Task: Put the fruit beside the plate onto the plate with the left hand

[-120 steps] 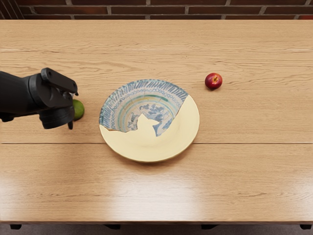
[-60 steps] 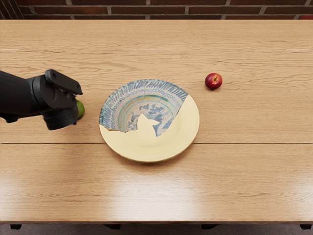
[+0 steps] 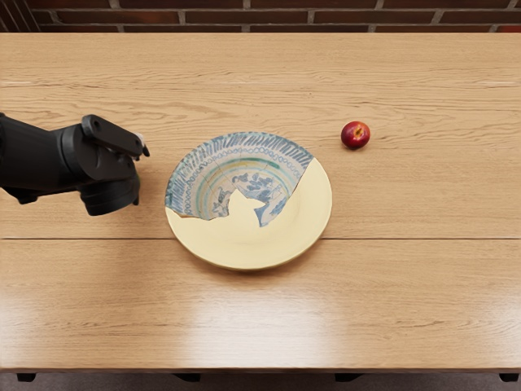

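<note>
Our left hand (image 3: 110, 167) hovers just left of the plate (image 3: 269, 244); we cannot tell its grip, and any fruit beneath it is hidden. A red fruit (image 3: 355, 134) sits off the plate's upper right. We judge a firm grasp should precede lifting.

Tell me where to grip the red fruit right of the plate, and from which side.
Take the red fruit across its widest middle, on two opposite sides, coming down from straight above. It is small and round, so a sideways push would likely roll it. It lies alone on the table, apart from the plate, so nothing blocks the top.
</note>
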Robot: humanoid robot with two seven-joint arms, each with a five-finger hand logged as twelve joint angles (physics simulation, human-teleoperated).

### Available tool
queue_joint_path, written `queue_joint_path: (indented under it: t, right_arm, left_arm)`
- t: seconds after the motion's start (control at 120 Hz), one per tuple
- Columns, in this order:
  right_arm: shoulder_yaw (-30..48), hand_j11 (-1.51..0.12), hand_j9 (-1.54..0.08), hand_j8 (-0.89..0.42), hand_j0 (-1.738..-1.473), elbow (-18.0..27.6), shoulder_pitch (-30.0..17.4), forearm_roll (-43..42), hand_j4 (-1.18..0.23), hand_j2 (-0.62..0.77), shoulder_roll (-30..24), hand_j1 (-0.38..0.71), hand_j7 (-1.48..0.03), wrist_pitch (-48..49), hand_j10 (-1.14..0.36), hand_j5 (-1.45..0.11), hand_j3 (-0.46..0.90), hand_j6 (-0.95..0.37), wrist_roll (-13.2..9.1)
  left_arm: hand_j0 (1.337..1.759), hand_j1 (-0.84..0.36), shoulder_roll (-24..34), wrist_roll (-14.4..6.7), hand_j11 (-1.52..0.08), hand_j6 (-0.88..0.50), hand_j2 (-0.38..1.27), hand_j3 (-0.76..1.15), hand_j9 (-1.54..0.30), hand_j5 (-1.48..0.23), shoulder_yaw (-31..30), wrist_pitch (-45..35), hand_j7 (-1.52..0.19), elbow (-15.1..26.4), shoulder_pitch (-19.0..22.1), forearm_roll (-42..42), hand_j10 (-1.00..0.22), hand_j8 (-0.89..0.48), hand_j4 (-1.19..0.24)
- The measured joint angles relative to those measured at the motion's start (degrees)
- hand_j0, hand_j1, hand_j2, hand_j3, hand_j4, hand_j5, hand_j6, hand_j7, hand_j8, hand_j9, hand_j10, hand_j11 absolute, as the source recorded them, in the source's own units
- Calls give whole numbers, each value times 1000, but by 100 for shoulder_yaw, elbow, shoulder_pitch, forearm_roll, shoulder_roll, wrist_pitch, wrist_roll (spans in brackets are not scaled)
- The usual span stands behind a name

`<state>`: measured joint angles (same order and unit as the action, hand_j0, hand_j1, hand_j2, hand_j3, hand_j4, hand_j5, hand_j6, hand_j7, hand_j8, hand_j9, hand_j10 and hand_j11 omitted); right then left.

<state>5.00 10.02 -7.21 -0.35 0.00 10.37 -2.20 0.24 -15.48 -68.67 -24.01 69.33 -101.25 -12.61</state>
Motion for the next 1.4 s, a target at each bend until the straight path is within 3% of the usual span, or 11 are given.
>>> queue_joint_path:
  t: [0.858,0.958,1.058,1.225,1.342,1.4]
  right_arm:
    - [1,-15,-15,-11,-1658,0,0,0,-11,-2,0,-335,-15,0,-11,-15,0,-11,0]
    - [1,-15,-15,-11,-1658,0,0,0,-11,-2,0,-335,-15,0,-11,-15,0,-11,-1]
    - [-1,-15,-15,-11,-1658,0,0,0,-11,-2,0,-335,-15,0,-11,-15,0,-11,-1]
    - [0,-15,-15,-11,-1658,0,0,0,-11,-2,0,-335,-15,0,-11,-15,0,-11,0]
    - [0,-15,-15,-11,-1658,0,0,0,-11,-2,0,-335,-15,0,-11,-15,0,-11,-1]
    - [-2,-15,-15,-11,-1658,0,0,0,-11,-2,0,-335,-15,0,-11,-15,0,-11,-1]
  left_arm:
    - [1658,-116,12,5,-504,-388,78,0,-504,-505,-99,-7,-504,-71,206,-193,-388,-388,-388]
    - [1658,-239,11,8,-647,-478,103,0,-647,-641,-107,76,-641,-81,185,-455,-498,-441,-501]
    - [1655,-264,11,9,-768,-413,132,0,-768,-738,-111,128,-752,-87,178,-601,-573,-393,-592]
    - [1652,-283,55,11,-879,-350,116,0,-867,-829,-114,510,-843,-74,83,-679,-532,-348,-665]
    - [1651,-328,278,10,-925,-315,291,0,-921,-890,-91,1076,-900,-32,-278,-759,-509,-317,-626]
    - [1651,-331,601,7,-961,-284,277,0,-960,-936,-82,1453,-943,4,-476,-816,-497,-299,-606]
